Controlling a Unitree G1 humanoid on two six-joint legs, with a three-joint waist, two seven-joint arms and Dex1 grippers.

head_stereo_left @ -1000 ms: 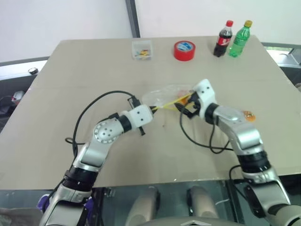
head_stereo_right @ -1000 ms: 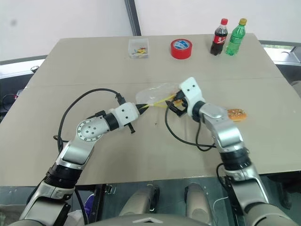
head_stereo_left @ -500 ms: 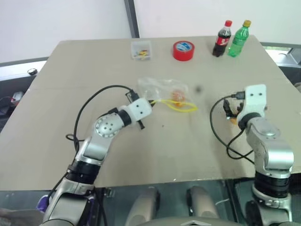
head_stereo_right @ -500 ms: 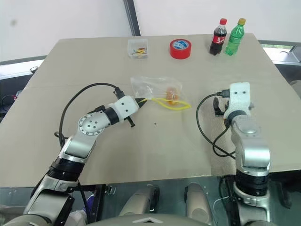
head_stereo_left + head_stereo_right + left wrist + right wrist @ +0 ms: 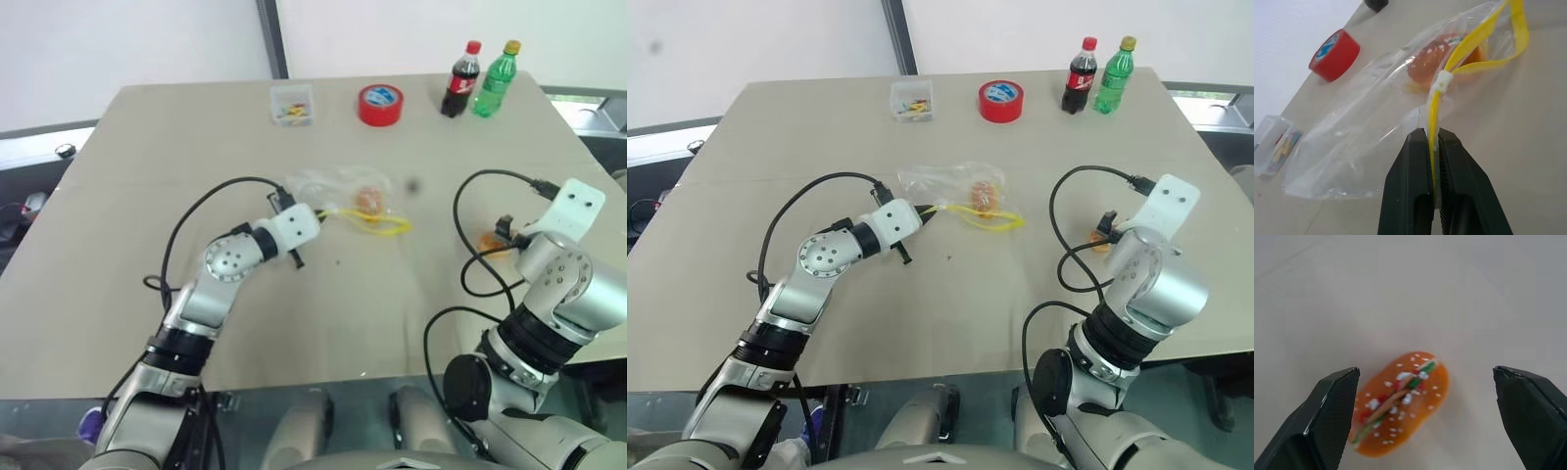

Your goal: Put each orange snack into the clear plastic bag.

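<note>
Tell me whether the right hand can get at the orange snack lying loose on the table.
Probably yes. The right hand is open and aimed at the orange snack, which lies alone on the bare table between the spread fingers, with nothing in the way.

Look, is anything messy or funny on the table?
Nothing spilled or broken. The clear plastic bag lies crumpled with one orange snack inside; its yellow seal strip loops loose onto the table. The other snack lies outside, tilted.

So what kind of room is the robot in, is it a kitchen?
Probably not a kitchen; it looks like a robot test room. There's a plain tan table, bare white walls, and odd practice items: a red tape roll and two small drink bottles.
</note>
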